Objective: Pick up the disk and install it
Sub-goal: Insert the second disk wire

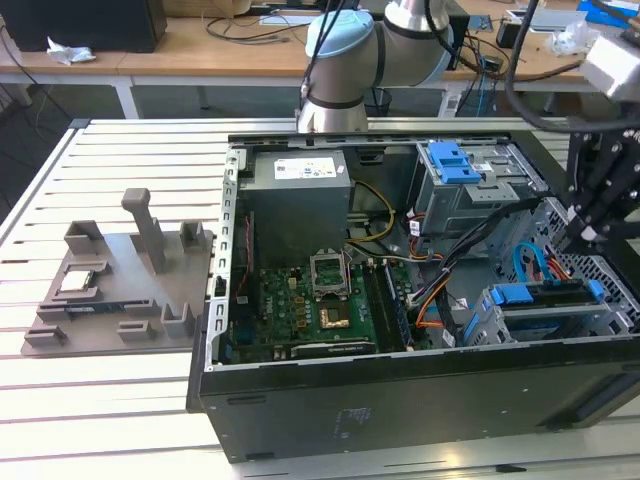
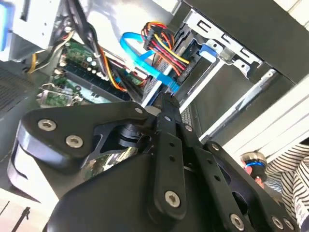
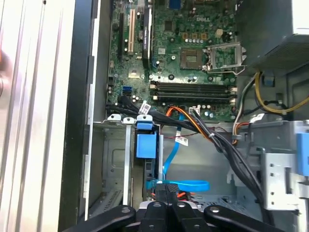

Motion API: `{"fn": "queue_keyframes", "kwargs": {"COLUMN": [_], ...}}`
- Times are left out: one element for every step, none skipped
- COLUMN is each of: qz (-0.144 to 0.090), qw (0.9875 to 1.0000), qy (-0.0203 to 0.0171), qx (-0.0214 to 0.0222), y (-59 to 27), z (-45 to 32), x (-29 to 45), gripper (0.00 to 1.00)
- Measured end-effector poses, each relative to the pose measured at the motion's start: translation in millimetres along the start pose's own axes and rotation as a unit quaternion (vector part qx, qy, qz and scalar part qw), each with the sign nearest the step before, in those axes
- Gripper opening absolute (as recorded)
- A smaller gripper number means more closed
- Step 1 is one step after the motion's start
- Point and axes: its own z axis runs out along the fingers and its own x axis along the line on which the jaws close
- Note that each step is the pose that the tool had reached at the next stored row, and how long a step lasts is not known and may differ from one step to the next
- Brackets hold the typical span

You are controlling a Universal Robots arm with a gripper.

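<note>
The disk (image 1: 545,296) sits edge-on in the drive cage at the front corner of the open computer case, on the exterior view's right. Mostly its blue bracket (image 3: 146,144) shows. My gripper (image 1: 582,240) hangs just above and behind that cage, over a looped blue data cable (image 3: 181,185). In both wrist views the fingertips (image 2: 166,102) are pressed together with nothing between them, close to the blue cable and a bundle of coloured wires (image 2: 161,46). The gripper (image 3: 166,192) is apart from the disk's bracket.
The motherboard (image 1: 310,300), power supply (image 1: 300,185) and a second blue-handled bay (image 1: 455,160) fill the case. Black cables (image 3: 217,140) cross beside the cage. A grey fixture plate (image 1: 120,290) with a small silver chip (image 1: 80,281) lies on the exterior view's left. A striped sleeve (image 2: 289,166) is nearby.
</note>
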Motion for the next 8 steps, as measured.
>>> {"fn": "queue_keyframes", "kwargs": {"qz": [0.0, 0.0, 0.0, 0.0, 0.0, 0.0, 0.0, 0.0], "qw": [1.0, 1.0, 1.0, 1.0, 1.0, 1.0, 1.0, 1.0], "qy": [0.0001, 0.0, 0.0, -0.0001, -0.0001, 0.0, 0.0, 0.0], "qx": [0.0, 0.0, 0.0, 0.0, 0.0, 0.0, 0.0, 0.0], "y": [0.7, 1.2, 1.6, 1.6, 1.6, 1.6, 1.6, 1.7], "z": [-6.4, -11.1, -15.1, -15.2, -15.2, -15.3, -15.4, -15.6], "x": [-1.9, -2.9, -3.3, -3.4, -3.4, -3.4, -3.4, -3.4], "gripper": [0.11, 0.11, 0.11, 0.11, 0.11, 0.11, 0.11, 0.11]}}
